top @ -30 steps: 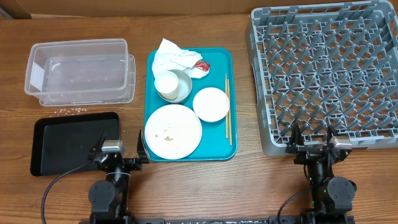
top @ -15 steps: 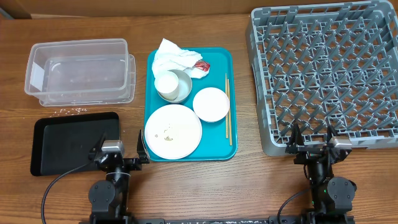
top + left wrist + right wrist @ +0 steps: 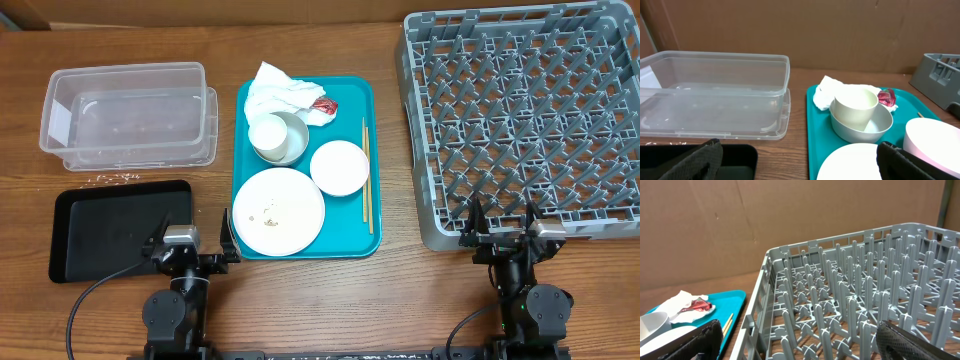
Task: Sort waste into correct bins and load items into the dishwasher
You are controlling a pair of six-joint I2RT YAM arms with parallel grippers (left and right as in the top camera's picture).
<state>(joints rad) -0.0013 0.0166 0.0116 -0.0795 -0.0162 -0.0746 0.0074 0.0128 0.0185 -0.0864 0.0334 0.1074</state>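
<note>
No shift anywhere: large plate (image 3: 278,210) just right of left tool (image 3: 192,238), apart

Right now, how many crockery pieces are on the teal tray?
4, on the teal plastic tray: large round white plate near-left, shallow white bowl beside it, greyish-white deeper bowl behind, small white cup inside that bowl. None looks hidden.
</note>
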